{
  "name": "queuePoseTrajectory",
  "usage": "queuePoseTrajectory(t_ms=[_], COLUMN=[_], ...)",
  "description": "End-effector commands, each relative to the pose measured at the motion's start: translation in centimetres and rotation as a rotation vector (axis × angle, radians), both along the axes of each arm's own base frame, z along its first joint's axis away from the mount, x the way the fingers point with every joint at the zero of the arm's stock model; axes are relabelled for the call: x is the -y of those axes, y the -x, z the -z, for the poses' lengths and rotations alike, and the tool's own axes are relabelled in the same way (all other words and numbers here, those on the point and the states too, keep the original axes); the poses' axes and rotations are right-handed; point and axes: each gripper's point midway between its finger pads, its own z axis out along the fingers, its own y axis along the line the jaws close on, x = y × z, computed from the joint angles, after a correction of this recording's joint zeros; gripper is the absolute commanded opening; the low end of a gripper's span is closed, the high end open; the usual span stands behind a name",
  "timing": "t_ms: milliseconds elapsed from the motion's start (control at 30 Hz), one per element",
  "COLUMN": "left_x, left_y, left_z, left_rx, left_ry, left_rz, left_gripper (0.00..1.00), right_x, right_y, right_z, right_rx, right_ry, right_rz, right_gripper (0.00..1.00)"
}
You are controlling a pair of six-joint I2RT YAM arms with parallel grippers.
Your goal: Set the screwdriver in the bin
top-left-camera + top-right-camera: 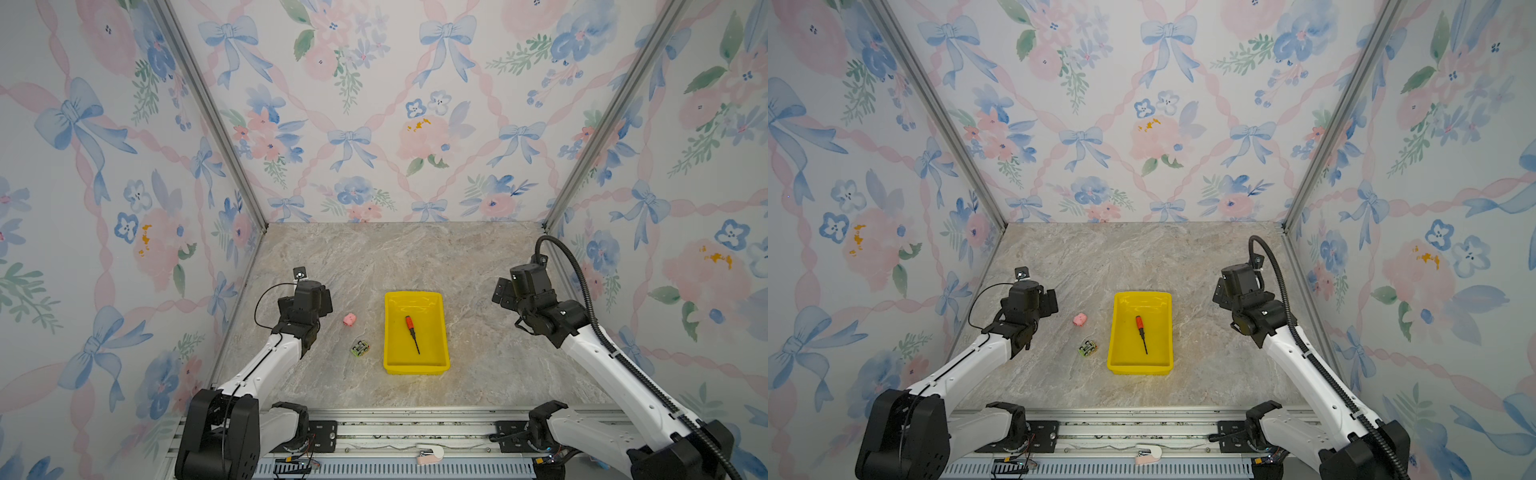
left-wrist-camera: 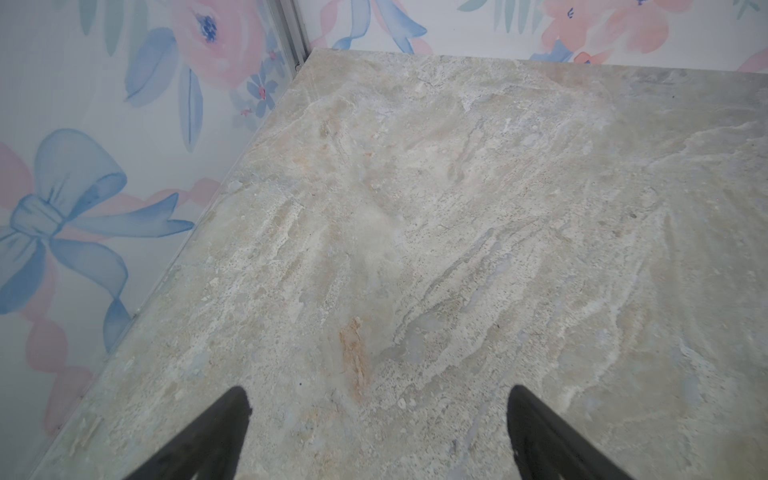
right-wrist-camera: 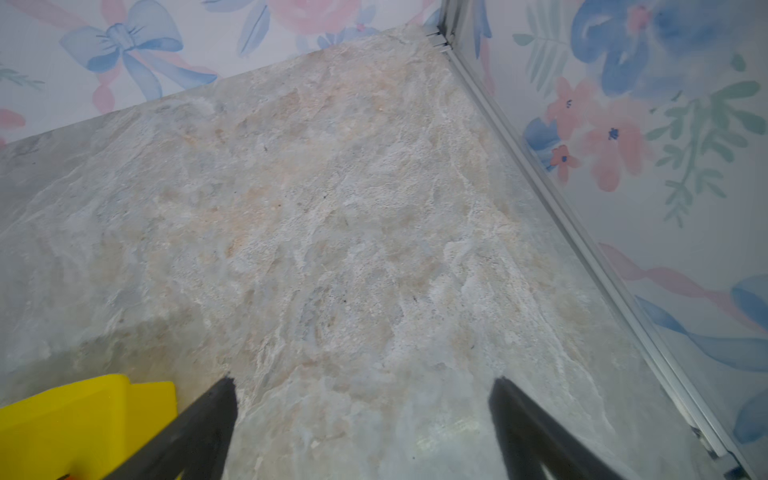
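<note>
The right claw stands spread wide and pinches nothing. Only bare table shows between its fingers, with a corner of the bin just beside one of them. The left claw is also spread and empty, over bare table well apart from the bin. Each hangs on its own side, which I judge is meant to keep the bin clear.

In both top views the screwdriver lies flat and slantwise on the bin's floor, handle toward the far end, so the task looks done. A pink toy and a small green toy sit on the table near the bin, not touching it.
</note>
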Motion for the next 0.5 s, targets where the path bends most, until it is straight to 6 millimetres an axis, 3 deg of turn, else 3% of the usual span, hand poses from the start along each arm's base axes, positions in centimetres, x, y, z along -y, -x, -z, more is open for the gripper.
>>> queuePoseTrajectory(t_ms=[0, 167, 467], left_x=[-0.5, 0.2, 0.1], left_y=[0.4, 1.9, 2.3], left_z=[-1.6, -2.3, -0.5], left_rx=[0.169, 0.306, 0.296], left_ry=[-0.033, -0.088, -0.091], left_rz=[0.017, 0.109, 0.141], left_gripper=[0.98, 0.97, 0.98], right_x=[3.2, 2.2, 2.2], right_y=[-0.4, -2.1, -4.4], right_z=[0.5, 1.9, 6.6], right_rx=[0.069, 0.135, 0.180], right_ry=[0.109, 0.238, 0.248], right_rz=[0.112, -0.081, -0.178], right_gripper=[0.97, 0.97, 0.97])
